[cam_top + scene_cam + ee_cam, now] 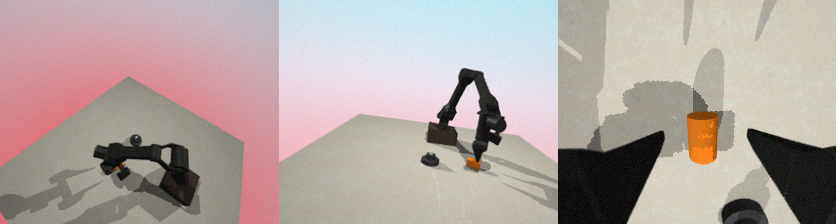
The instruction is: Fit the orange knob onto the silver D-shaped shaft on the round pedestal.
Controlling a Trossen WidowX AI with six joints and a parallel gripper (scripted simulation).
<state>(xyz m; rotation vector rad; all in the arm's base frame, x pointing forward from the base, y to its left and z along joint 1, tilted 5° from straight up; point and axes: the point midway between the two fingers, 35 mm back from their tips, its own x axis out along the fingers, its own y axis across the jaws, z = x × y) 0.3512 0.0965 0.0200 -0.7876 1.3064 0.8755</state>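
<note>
The orange knob appears to lie on its side on the table; in the wrist view its darker end points toward the top of the picture. No hole can be made out. My gripper is wide open and empty, low over the knob. In the wrist view one finger is on each side of the knob, with a gap on both sides. The round dark pedestal stands apart from the knob. The silver shaft stands bare on it; its flat side cannot be made out.
The arm's brown base block stands behind the pedestal in the exterior view. The arm reaches past the pedestal in the top view. Shadows of the arm fall across the pale table.
</note>
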